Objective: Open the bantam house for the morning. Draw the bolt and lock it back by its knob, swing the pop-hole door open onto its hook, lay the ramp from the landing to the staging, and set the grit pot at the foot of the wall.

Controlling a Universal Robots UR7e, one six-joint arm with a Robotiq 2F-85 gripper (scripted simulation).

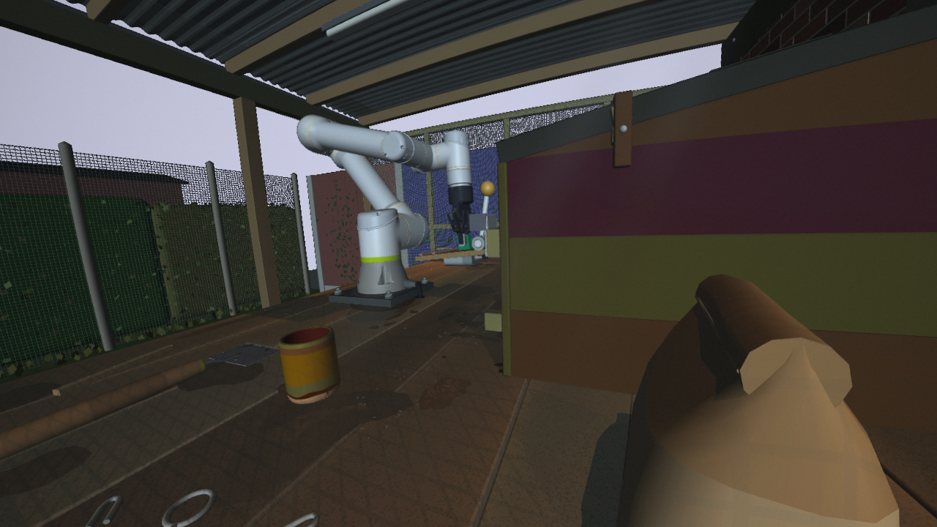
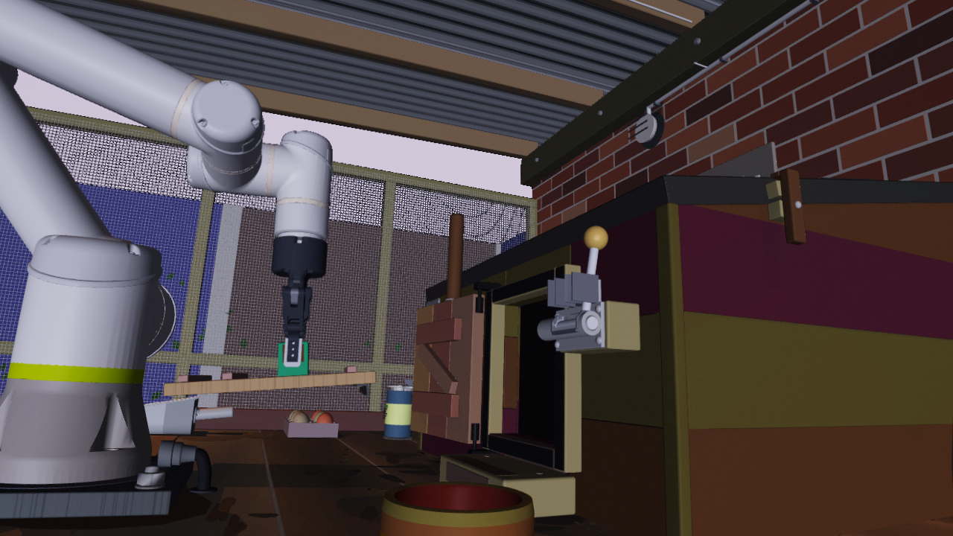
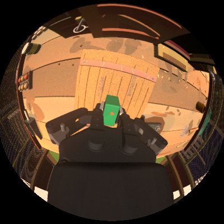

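Note:
At the front of the bantam house, the pop-hole door (image 2: 448, 368) stands swung open to the left of the dark opening, and the bolt (image 2: 577, 325) sits on the right jamb with its brass knob (image 2: 595, 237) pointing up. A low landing step (image 2: 506, 475) lies below the opening. Left of the door, I hold the wooden ramp (image 2: 270, 383) in the air, nearly level, by its green handle block (image 2: 293, 357), with my gripper (image 2: 294, 347) closed on the block. The grit pot (image 1: 308, 364), yellow with a red rim, stands on the floor well away from the house wall.
A blue and yellow can (image 2: 398, 412) and a small tray of eggs (image 2: 310, 423) sit on the floor beyond the ramp. A sack (image 1: 753, 419) fills the near right corner, a pole (image 1: 98, 403) and metal rings (image 1: 187, 508) lie on the left floor, and my base (image 1: 380, 262) stands left of the house.

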